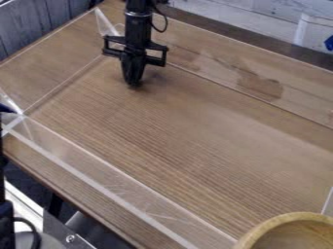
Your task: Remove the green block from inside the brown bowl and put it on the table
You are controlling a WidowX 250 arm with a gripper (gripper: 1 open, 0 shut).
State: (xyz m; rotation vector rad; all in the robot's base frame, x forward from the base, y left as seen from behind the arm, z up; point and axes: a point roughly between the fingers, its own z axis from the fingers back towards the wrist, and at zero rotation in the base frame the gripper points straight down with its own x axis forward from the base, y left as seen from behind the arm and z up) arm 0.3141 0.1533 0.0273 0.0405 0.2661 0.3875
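Note:
My black gripper [132,78] hangs over the far left part of the table [169,126], pointing steeply down with its tips just above the wood. Its fingers look pressed together, and I cannot make out anything between them. The green block does not show anywhere in this view. The brown bowl [289,230] sits at the bottom right corner, far from the gripper. Only part of its pale rim is in the picture, and its inside is cut off by the frame edge.
Low clear plastic walls [78,160] run along the table's near and left sides. A dark smear [260,86] marks the wood at the far right. Beyond the near wall are dark equipment and cables [26,229].

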